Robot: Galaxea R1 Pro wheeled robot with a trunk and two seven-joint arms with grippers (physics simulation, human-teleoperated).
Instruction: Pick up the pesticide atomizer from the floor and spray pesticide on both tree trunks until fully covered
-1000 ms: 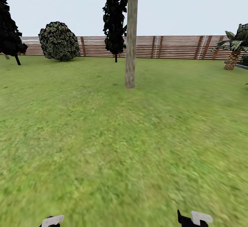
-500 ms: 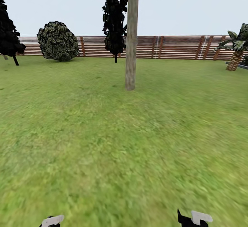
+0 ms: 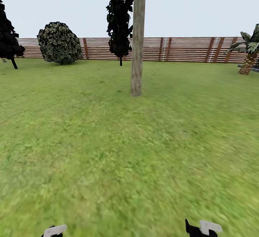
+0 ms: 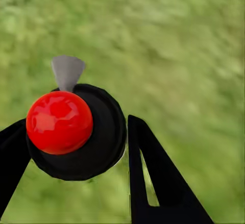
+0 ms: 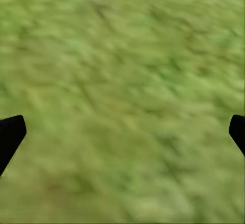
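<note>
1. The left hand (image 4: 76,147) is clamped on the pesticide atomizer (image 4: 76,132) above the lawn (image 3: 108,158).
2. The right hand (image 5: 122,132) hangs with fingers apart.
3. A tree trunk (image 3: 137,50) stands mid-lawn before the fence (image 3: 187,49).

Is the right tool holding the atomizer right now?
No. In the right wrist view the right tool has its fingers spread wide over bare grass, while the pesticide atomizer sits between the left tool's fingers.
</note>
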